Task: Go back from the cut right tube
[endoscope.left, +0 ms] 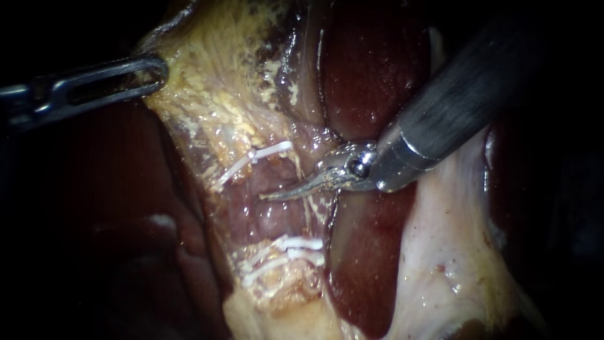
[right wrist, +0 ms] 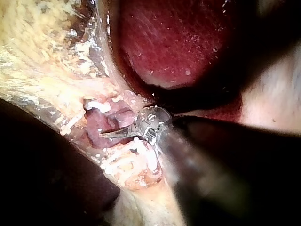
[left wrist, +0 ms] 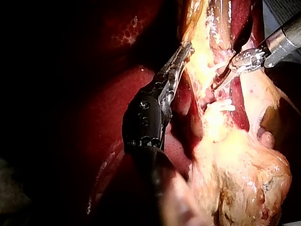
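Right instrument [endoscope.left: 283, 191], nearest the lens, has its slim curved jaws lying together and holding nothing, tips over the clipped tube [endoscope.left: 277, 214] between the upper clip [endoscope.left: 267, 153] and lower clips [endoscope.left: 296, 244]. Tube runs crosswise to the jaws; judged exit is back along the shaft. Left instrument [endoscope.left: 156, 70] is clamped on yellow fatty tissue [endoscope.left: 214, 75], well apart.

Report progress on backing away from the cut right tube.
Done: a gap between an upper white clip and lower white clips suggests the cut is made. In hand: the slender metal right instrument lies pointing into that gap, not yet withdrawn; the left instrument holds yellowish fatty tissue. Left: the whole retreat.
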Motion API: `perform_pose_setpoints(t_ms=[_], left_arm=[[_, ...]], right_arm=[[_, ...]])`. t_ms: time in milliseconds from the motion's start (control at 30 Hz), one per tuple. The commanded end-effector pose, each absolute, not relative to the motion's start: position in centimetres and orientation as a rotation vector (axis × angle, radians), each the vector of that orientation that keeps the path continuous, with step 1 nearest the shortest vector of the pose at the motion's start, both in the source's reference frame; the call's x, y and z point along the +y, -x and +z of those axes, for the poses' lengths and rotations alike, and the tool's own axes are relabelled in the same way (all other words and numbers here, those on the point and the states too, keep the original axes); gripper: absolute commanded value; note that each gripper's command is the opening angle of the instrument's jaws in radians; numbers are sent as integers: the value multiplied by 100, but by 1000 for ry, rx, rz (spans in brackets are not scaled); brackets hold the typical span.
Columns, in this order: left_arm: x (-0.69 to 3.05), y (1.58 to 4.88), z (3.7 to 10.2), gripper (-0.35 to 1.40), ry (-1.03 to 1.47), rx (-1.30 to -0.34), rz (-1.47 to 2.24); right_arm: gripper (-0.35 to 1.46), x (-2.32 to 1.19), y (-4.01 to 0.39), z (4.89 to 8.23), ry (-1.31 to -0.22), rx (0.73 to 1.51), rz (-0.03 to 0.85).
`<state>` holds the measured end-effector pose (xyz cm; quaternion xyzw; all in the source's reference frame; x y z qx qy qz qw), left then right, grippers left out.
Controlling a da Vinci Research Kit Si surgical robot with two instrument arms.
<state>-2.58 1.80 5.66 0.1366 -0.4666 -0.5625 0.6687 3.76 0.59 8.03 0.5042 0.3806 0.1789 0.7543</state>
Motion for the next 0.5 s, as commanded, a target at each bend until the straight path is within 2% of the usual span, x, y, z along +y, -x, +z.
perform_pose_setpoints(t_ms=[33, 100, 133, 167, 267, 367, 400, 500], left_arm=[[180, 258, 566, -35, -309, -1053, -1268], [180, 258, 566, -35, -309, -1053, -1268], [180, 258, 565, -35, -308, -1056, -1268], [180, 258, 565, -35, -308, -1056, -1269], [179, 258, 565, -35, -308, -1056, -1269], [179, 258, 565, -35, -308, -1056, -1269], [179, 258, 565, -35, -308, -1056, -1269], [179, 258, 565, -35, -308, -1056, -1269]], right_arm=[[-35, 59, -375, 802, -1103, 826, 401], [-35, 58, -374, 801, -1109, 820, 410], [-25, 57, -375, 800, -1111, 819, 408], [5, 55, -375, 798, -1109, 820, 409], [49, 52, -377, 794, -1105, 821, 411], [84, 52, -379, 794, -1095, 825, 419], [91, 52, -380, 794, -1092, 826, 422], [94, 53, -379, 794, -1089, 826, 424]])
